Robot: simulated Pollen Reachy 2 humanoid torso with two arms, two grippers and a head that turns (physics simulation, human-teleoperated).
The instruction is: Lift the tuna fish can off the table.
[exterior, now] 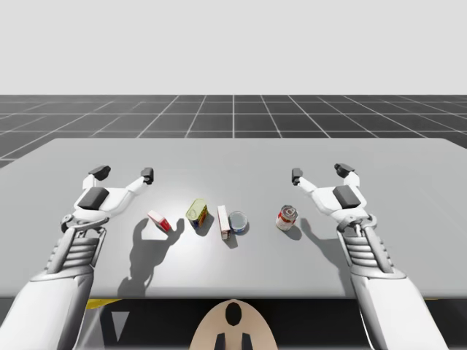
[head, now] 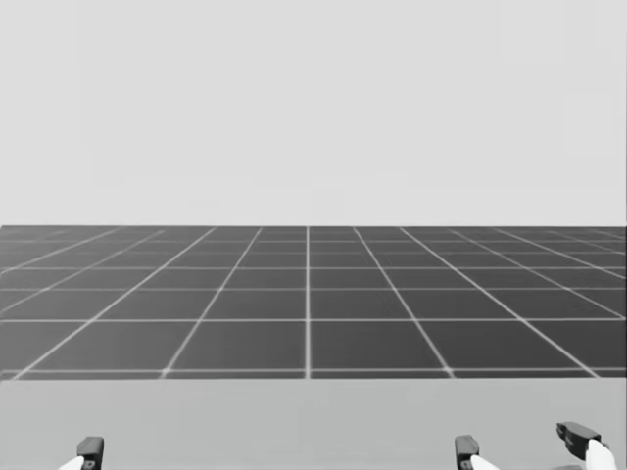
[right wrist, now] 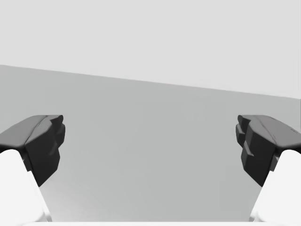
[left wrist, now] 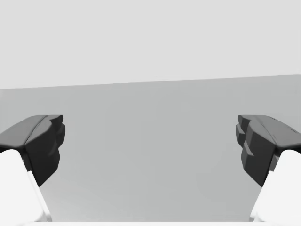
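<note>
Tuna can (exterior: 238, 222) flat on table (exterior: 233, 160).

A grey table (exterior: 408, 168) bears a row: a red box (exterior: 159, 221), a yellow can (exterior: 197, 213), a white box (exterior: 223, 221) beside a low blue can (exterior: 238, 222), and a red-and-white can (exterior: 287, 217).

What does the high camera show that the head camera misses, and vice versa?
High view: five things in a row on the table: a red and white box, a yellow-green can, a white box, the flat blue tuna can, a red and white can. Head view: a level look past the table's far edge. Shared: table, dark grid floor, jaw tips.
</note>
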